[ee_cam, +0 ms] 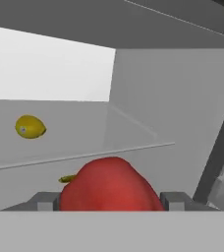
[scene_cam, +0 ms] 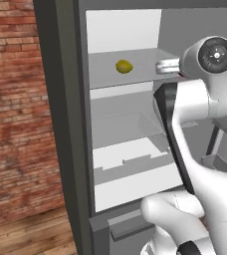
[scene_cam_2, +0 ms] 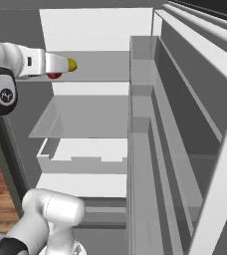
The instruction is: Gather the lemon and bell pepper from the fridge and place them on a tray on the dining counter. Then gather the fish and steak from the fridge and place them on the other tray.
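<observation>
Although its finger tips are largely cropped at the bottom of the hand view, the gripper [ee_cam: 111, 202] is seen with its jaws set wide on either side of the bell pepper [ee_cam: 110, 184], and the pepper is judged to be pinched between them, though actual contact at the pads cannot be confirmed. A glossy, rounded red skin is presented by the pepper, so it is judged light, hollow and somewhat slippery; a hold across its widest bulge, with moderate force, is thought safest, since a hard squeeze could dent it. Nearer the base, white rounded arm links with dark joints are seen. Beyond the pepper, a smooth grey glass shelf [ee_cam: 104, 147] with a thin front edge is laid across the fridge [scene_cam: 60, 124], whose frame is dull grey steel and whose inner walls are plain matt white. Farther back and to the left on that upper shelf, the lemon [scene_cam: 124, 66] is found lying alone, well apart from the pepper: a small yellow oval, judged firm, light and apt to roll. On the right, stacked grey door bins [scene_cam_2: 145, 129] are seen.
</observation>
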